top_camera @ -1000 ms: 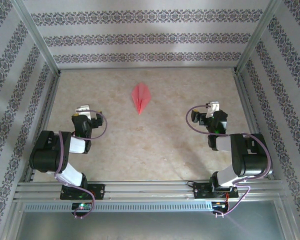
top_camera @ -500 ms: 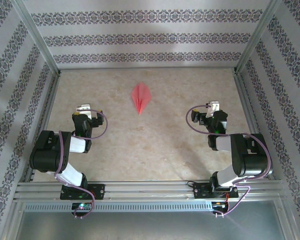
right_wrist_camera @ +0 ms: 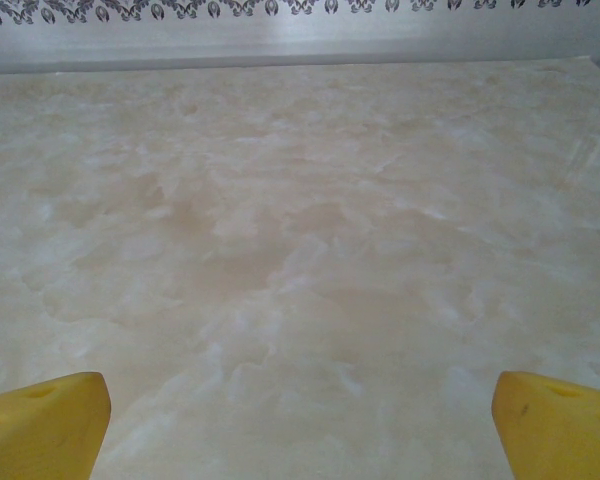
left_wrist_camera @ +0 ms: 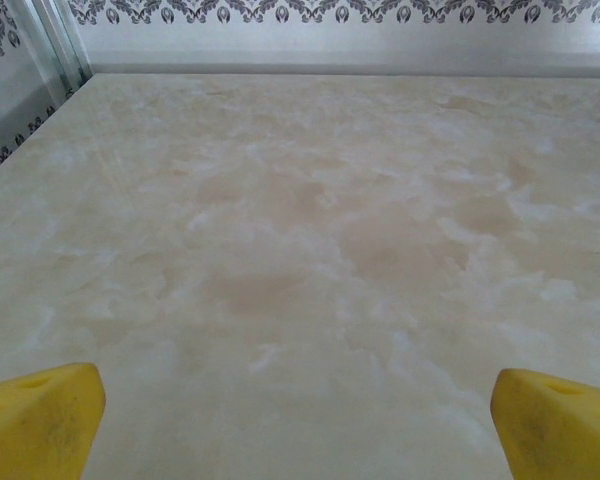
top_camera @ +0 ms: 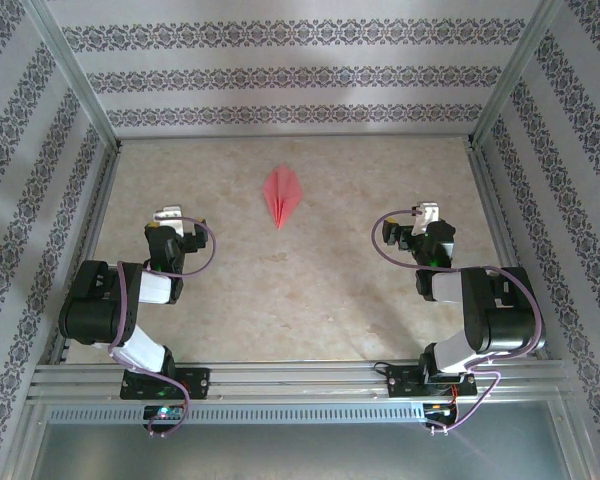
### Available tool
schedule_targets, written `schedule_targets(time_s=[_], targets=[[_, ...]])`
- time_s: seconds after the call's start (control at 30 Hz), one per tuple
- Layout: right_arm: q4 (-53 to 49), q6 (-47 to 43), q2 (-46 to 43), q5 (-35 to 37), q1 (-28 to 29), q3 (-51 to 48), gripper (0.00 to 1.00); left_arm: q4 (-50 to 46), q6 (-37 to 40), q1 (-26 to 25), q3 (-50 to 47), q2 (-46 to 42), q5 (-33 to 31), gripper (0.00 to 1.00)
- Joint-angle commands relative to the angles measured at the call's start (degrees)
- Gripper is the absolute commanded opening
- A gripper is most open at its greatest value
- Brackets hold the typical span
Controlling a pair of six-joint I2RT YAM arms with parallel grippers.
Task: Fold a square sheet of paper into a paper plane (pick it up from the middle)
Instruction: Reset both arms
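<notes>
The square sheet of paper, pink-red, lies folded into a slim paper plane [top_camera: 281, 195] on the marble-patterned table, its point toward the arms. It rests flat at the middle back, with nothing touching it. My left gripper [top_camera: 170, 220] hovers low over the left side of the table, well short of the plane and to its left. Its yellow fingertips [left_wrist_camera: 40, 425] stand wide apart with bare table between them. My right gripper [top_camera: 427, 216] is on the right side, likewise apart from the plane. It is open, its yellow fingertips [right_wrist_camera: 555, 425] framing bare table.
Aluminium frame posts [top_camera: 75, 85] and patterned walls [top_camera: 300, 75] close in the table on three sides. The metal rail [top_camera: 300, 380] with both arm bases runs along the near edge. Open tabletop [top_camera: 290, 280] lies between the two arms.
</notes>
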Motion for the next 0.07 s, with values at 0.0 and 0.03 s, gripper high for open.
schedule_targets(time_s=[0.0,0.03], targets=[[2.2,-0.6,0.3,-0.3,-0.1,1.1,0.98,-0.7,0.8,-0.5,0.9,0.6,1.0,0.99],[2.2,-0.5,0.3,-0.2,-0.1,1.2,0.98,-0.7,0.9,-0.5,0.9,0.6,1.0,0.99]])
